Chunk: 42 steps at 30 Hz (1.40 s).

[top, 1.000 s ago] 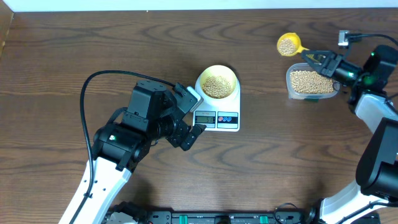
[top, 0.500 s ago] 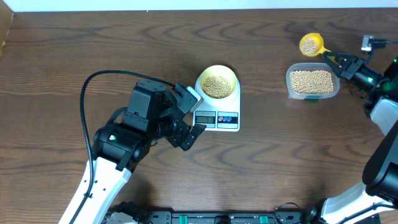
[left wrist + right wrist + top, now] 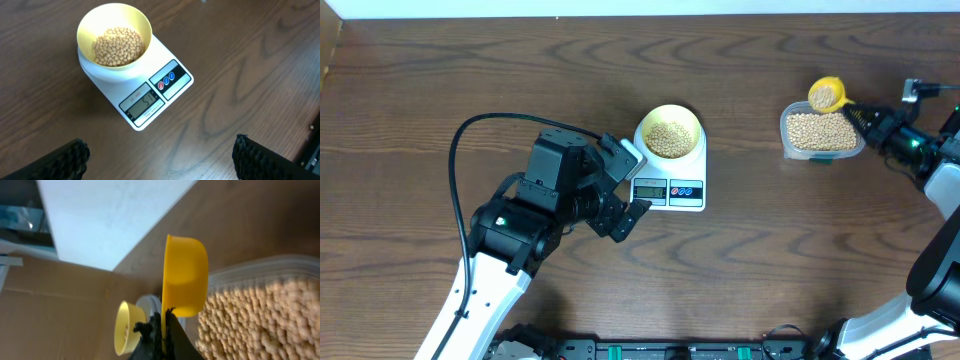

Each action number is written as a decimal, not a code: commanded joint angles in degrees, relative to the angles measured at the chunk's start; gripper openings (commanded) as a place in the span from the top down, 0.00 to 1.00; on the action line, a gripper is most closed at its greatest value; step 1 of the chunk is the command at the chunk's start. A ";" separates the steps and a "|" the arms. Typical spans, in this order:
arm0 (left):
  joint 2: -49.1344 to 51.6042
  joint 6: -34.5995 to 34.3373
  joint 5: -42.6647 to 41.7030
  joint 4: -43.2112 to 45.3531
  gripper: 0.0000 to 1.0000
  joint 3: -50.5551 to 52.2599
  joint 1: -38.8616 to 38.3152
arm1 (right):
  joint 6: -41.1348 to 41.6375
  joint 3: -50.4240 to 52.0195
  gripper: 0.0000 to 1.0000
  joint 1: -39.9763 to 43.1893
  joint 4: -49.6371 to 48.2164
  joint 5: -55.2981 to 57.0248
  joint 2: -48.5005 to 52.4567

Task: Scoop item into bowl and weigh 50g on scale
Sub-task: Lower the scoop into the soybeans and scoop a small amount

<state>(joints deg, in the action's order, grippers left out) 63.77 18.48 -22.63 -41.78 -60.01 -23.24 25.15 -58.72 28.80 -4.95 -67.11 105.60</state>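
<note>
- Compared with a second ago, the scoop (image 3: 827, 94) is sitting further right and nearer the tub (image 3: 786, 122); it is now hanging over the tub's far rim instead of over bare table (image 3: 470, 70).
- Everything else is staying as it was: the left arm, the bowl (image 3: 670, 114) and the scale (image 3: 686, 196) are in the same spots.
- The right gripper (image 3: 861, 115) is clenching the scoop's handle, its dark fingers (image 3: 176, 339) pinching the thin yellow strip close together.
- The scoop's long axis is running from the gripper up and to the left in the overhead view, cup end leading; tan beans (image 3: 827, 95) are showing inside the cup.
- In the right wrist view the scoop (image 3: 185, 275) is appearing edge-on beside the tub's clear rim (image 3: 260, 264).
- The left gripper (image 3: 631, 188) is hovering just beside the scale's display end, jaws spread wide and gripping nothing; it is touching neither the scale nor the bowl.
- The bowl (image 3: 116, 16) is sitting upright on the far part of the scale (image 3: 176, 84), a heap of beans (image 3: 118, 46) inside it.
- The scale is lying near the table's middle with its display and buttons facing the near edge; the digits are looking like 51, though faint.
</note>
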 commanded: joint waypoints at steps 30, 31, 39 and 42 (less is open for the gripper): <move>0.28 0.98 -0.70 0.04 0.06 -0.04 0.35 | -59.65 0.02 0.99 -0.02 17.51 13.22 0.46; 0.28 0.98 -0.72 0.04 0.06 -0.04 0.35 | -61.66 0.02 0.99 -0.02 17.42 13.22 0.48; 0.28 0.98 -0.70 0.04 0.06 -0.04 0.35 | -76.81 0.02 0.99 -0.02 16.92 13.22 0.48; 0.28 0.98 -0.70 0.04 0.06 -0.04 0.35 | -79.47 0.02 0.99 -0.02 15.63 13.22 0.46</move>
<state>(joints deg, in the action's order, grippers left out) 63.77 18.48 -22.61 -41.76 -60.01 -23.24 -47.55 -58.67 28.80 11.46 -53.30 105.60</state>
